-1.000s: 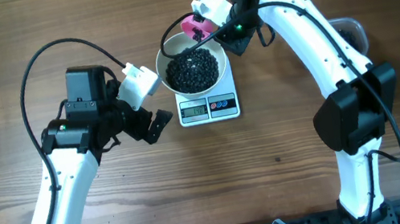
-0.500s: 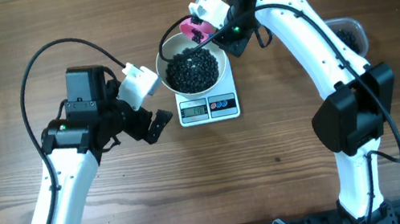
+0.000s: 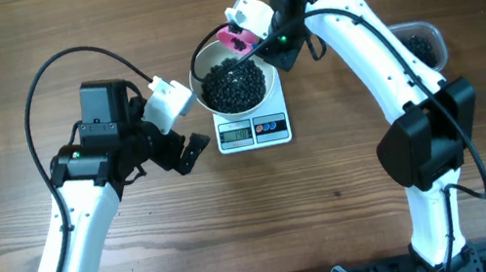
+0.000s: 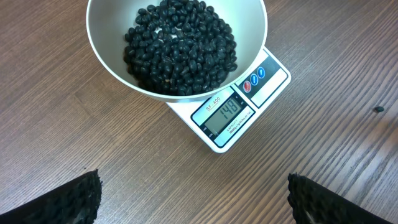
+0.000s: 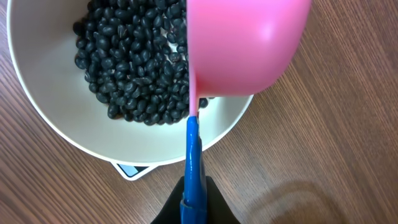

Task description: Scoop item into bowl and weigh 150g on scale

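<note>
Centre-left in the overhead view, the left gripper [image 3: 188, 152] hangs wide open, holding nothing. The black beans [image 4: 180, 50] lie in the white bowl [image 4: 102, 37] on the scale [image 4: 270, 84]. Its display [image 4: 229, 116] seems to read 148, under "SF-400". The right gripper [image 5: 191, 208] is clamped on the blue handle [image 5: 193, 143] of the pink scoop [image 5: 249, 43], tilted over the bowl's rim. It should shake in only a few beans, then let the reading settle.

Scale [image 4: 271, 83]: grey display [image 4: 229, 117] reads 148. Small printed label [image 4: 213, 101] just above the display, under the bowl [image 4: 102, 46] rim: SF-400.
</note>
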### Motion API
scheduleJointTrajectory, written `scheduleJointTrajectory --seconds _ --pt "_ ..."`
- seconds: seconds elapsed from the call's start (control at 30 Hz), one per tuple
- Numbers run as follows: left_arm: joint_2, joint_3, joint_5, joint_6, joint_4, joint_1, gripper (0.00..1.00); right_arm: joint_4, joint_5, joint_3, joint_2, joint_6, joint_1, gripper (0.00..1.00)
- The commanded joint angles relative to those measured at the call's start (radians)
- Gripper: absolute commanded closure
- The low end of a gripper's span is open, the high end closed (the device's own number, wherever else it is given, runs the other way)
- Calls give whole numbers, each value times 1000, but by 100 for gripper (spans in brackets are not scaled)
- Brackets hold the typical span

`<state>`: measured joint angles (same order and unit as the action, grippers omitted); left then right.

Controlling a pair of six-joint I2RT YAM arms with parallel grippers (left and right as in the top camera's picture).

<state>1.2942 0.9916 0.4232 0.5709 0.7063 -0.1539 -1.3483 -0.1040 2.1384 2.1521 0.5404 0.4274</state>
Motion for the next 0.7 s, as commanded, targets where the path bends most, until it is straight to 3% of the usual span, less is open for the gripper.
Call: scheduleJointTrajectory --seconds 0.0,0.67 --pt "-3 -6 5 -3 -3 5 0 2 -6 31 -37 6 1 96" --pt "-3 -6 5 -3 -3 5 0 -18 -230 31 -37 10 -34 96"
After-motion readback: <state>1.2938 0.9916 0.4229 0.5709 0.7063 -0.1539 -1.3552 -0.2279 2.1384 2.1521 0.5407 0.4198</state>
